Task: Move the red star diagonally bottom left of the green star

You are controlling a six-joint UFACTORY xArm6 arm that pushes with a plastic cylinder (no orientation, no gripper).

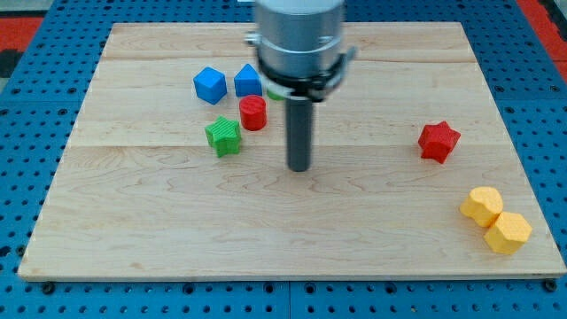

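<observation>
Task barely started, judging by layout. The red star-shaped block (438, 142) sits at the view's right, well apart from the green star-shaped block (223, 136), which is left of centre on the pale wooden board (159, 221). Red star needs to end up below and to the left of the green one; it is on the wrong side entirely, so the whole push is left.

No jaws on this rig, nothing to open or clench, nothing held. My tip (299, 168) is the end of a dark rod, standing on bare board between the two stars, nearer the green one, touching no block.

Cluster near the green star: red cylinder block (252, 112) just beside it, a blue cube and a blue triangular block above. A yellow heart-shaped block and a yellow hexagonal block (483, 205) (508, 232) touch each other at the view's bottom right.

Path for the red star looks clear along the lower board.
</observation>
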